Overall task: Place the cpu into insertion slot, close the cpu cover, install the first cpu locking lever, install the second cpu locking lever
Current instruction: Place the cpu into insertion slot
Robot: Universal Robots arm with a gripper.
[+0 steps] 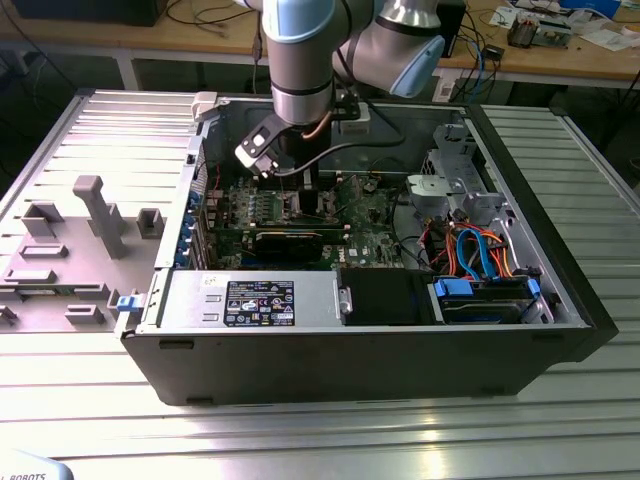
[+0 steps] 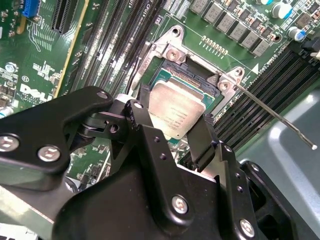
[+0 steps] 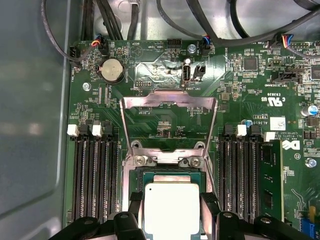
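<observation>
Black gripper [image 2: 174, 122] clamped on the flat silver-grey square cpu [image 2: 175, 105], just above the silver-rimmed insertion slot [image 2: 184, 75] — chip looks tilted, so it might seat crooked and bend pins.

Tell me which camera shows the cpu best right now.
The second wrist view: the cpu shows nearly its whole top, held in the claw over the insertion slot. The first wrist view sees it from above, cut by the picture's edge. In the exterior view it can't be made out.
</observation>
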